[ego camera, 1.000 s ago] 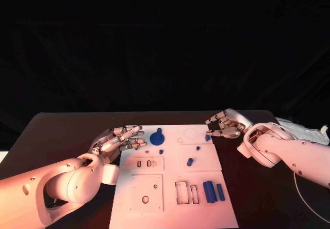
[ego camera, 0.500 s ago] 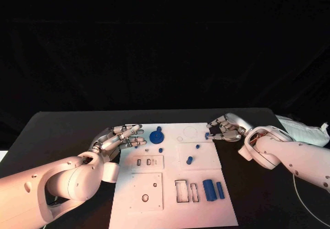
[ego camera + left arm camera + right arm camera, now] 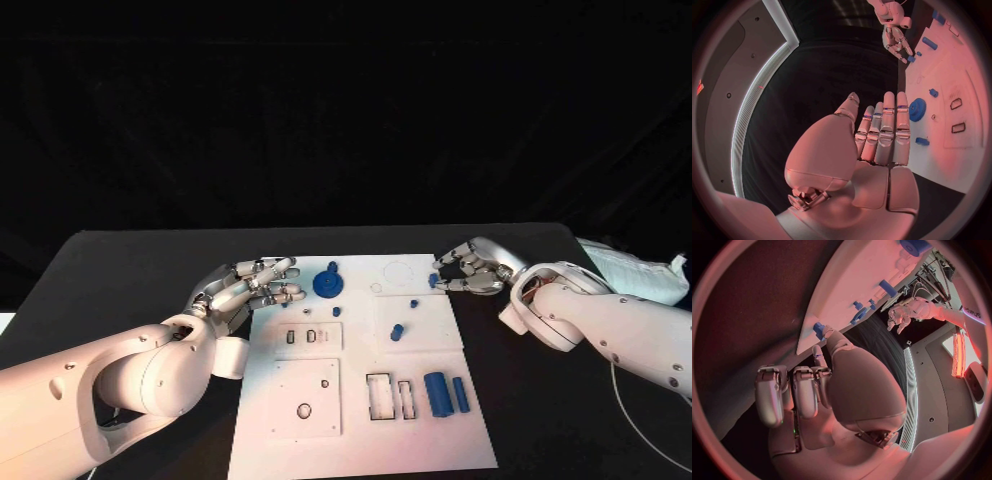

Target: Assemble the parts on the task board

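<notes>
On the black table (image 3: pixel 144 260), the right hand (image 3: pixel 472 266) is reaching for a small blue peg (image 3: pixel 434 281) at the task board (image 3: pixel 361 420) edge; it could slip. The left hand (image 3: pixel 248 287) is hovering, fingers (image 3: pixel 887 125) together.

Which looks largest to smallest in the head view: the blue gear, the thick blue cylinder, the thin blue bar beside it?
1. Round blue gear.
2. Thick blue cylinder, close to the gear in size, so unsure.
3. Thin blue bar, clearly smallest.

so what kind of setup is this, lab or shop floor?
Looks like a robotics lab test bench, not a production line: a black table against a dark backdrop, a white task board with cut-out slots and small blue parts, and two robot hands, left hand and right hand, working at it.
</notes>
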### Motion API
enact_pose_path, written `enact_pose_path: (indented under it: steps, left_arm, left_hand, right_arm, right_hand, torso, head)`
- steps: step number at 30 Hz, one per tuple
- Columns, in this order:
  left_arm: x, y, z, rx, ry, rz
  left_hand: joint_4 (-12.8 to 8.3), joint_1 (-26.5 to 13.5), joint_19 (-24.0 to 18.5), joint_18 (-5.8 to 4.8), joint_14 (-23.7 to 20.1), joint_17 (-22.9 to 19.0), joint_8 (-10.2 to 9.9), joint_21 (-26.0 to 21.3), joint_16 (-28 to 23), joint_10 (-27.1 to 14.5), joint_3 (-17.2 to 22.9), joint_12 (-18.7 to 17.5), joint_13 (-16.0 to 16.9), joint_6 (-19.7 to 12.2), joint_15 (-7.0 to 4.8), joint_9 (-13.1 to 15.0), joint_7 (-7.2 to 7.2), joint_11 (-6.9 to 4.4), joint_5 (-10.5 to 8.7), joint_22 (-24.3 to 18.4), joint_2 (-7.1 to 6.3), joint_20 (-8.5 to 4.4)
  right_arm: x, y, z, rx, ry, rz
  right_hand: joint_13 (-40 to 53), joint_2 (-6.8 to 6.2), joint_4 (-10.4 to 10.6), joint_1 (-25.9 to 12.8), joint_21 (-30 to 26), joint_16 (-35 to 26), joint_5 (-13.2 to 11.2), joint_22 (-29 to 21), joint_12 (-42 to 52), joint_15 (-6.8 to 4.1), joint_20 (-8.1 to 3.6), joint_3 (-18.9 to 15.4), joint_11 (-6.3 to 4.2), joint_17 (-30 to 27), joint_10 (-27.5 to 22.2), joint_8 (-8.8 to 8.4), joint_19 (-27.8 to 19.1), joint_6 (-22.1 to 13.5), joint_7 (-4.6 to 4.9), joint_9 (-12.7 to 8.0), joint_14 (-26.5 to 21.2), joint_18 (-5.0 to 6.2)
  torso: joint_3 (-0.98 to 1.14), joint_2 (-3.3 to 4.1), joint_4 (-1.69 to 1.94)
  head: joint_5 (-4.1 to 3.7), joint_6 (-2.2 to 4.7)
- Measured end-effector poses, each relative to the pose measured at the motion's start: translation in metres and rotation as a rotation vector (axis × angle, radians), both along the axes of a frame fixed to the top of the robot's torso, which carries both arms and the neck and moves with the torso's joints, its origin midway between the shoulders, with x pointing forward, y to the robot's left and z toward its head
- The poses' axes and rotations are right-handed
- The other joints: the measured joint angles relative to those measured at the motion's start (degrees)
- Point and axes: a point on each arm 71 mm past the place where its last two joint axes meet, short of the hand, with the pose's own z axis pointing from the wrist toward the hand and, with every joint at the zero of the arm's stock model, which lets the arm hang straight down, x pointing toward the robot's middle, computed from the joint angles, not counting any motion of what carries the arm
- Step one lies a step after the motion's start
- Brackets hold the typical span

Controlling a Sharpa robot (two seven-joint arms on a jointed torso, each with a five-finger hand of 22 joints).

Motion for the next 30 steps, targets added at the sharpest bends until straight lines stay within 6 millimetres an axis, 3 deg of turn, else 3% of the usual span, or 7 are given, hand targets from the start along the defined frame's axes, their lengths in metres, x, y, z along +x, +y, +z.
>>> enact_pose_path:
  steps: [19,30]
  left_arm:
    - [0.0,-0.0001,-0.0001,-0.001,0.001,-0.002]
    - [0.0,-0.0002,-0.0002,-0.001,0.001,-0.002]
  left_hand:
    - [0.0,0.0,0.0,-0.01,0.0,0.1,0.0,-0.3,0.0,0.0,0.0,0.0,0.0,0.0,0.0,0.0,0.0,0.0,0.0,0.0,0.0,0.0]
    - [0.0,0.0,0.0,0.0,0.0,0.1,0.0,-0.3,0.0,0.0,0.0,0.0,0.0,0.0,0.0,0.0,0.0,0.0,0.0,0.0,0.0,0.0]
  right_arm:
    - [0.002,0.0077,-0.0061,-0.015,0.017,0.024]
    - [0.0042,0.0085,-0.0082,-0.022,0.018,0.022]
  right_hand:
    - [0.0,0.3,-0.8,-0.3,0.5,0.3,-0.5,0.0,0.7,0.0,0.0,0.5,-0.01,0.0,0.0,0.0,0.0,0.4,0.41,0.0,0.0,0.01]
    - [0.0,2.45,-2.2,-0.3,0.7,0.6,-3.0,0.0,0.7,0.0,0.0,2.4,-0.01,0.0,0.0,0.45,0.0,3.2,-0.38,0.3,0.0,0.0]
  torso:
    - [0.03,-0.04,-0.02]
    - [0.05,-0.05,-0.01]
  head:
    - [0.08,-0.35]
    - [0.06,-0.44]
